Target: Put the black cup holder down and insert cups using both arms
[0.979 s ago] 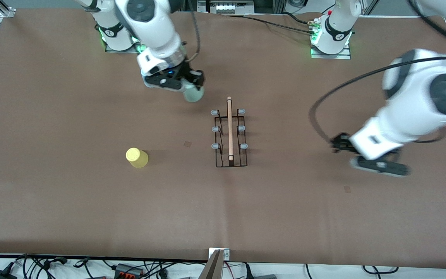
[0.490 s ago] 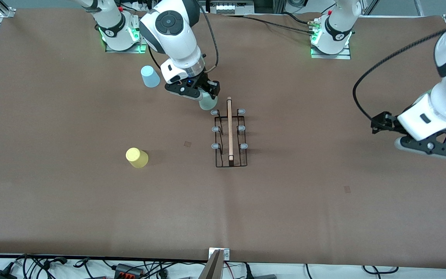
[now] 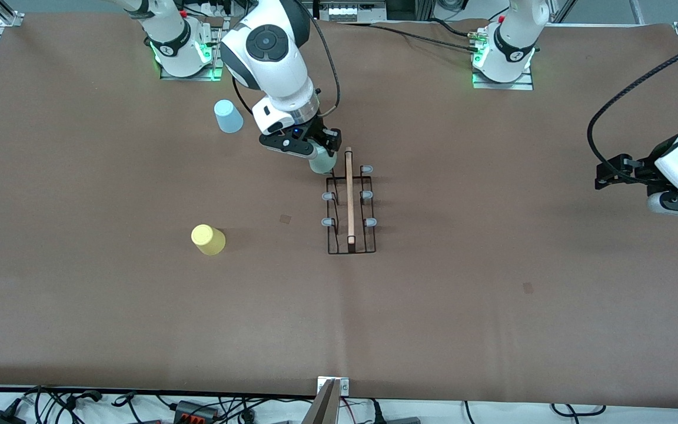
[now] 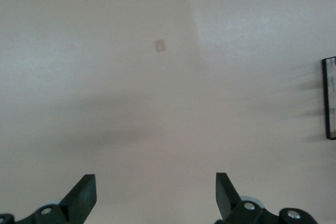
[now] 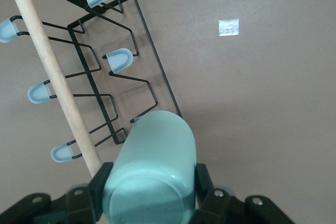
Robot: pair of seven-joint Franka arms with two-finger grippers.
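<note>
The black cup holder (image 3: pixel 349 209) stands mid-table, wooden rod (image 3: pixel 349 194) on top, pale tipped pegs at both sides; it also shows in the right wrist view (image 5: pixel 105 77). My right gripper (image 3: pixel 318 154) is shut on a pale green cup (image 3: pixel 322 163), also seen in the right wrist view (image 5: pixel 152 171), held over the holder's corner peg at the robots' end. A yellow cup (image 3: pixel 208 239) and a light blue cup (image 3: pixel 228 116) stand on the table toward the right arm's end. My left gripper (image 3: pixel 610 174) is open and empty over bare table toward the left arm's end.
The brown mat (image 3: pixel 462 306) covers the table. Small tape marks lie on it (image 3: pixel 528 287) (image 3: pixel 285 218). Cables and a metal bracket (image 3: pixel 330 397) sit along the edge nearest the front camera. Both arm bases stand at the robots' edge.
My right gripper has carried the green cup toward the holder, reaching its corner peg. My left arm has swung away toward its own end of the table and risen.
</note>
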